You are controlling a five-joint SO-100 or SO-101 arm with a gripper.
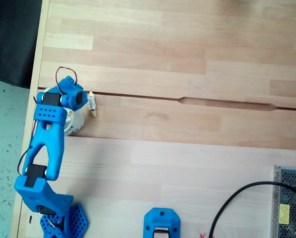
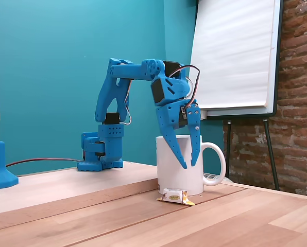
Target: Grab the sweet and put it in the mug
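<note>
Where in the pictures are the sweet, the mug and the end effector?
sweet (image 2: 175, 196): a fixed view, middle of its wrapper.
mug (image 2: 169, 175): a fixed view, bare white outer wall, left of the handle.
end effector (image 2: 189, 163): a fixed view, midway between the blue fingertips.

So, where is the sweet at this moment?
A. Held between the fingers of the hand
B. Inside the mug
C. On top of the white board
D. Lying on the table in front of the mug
D: in a fixed view the sweet lies on the wooden table at the foot of the mug, while the hand hangs above it, open and empty.
</note>
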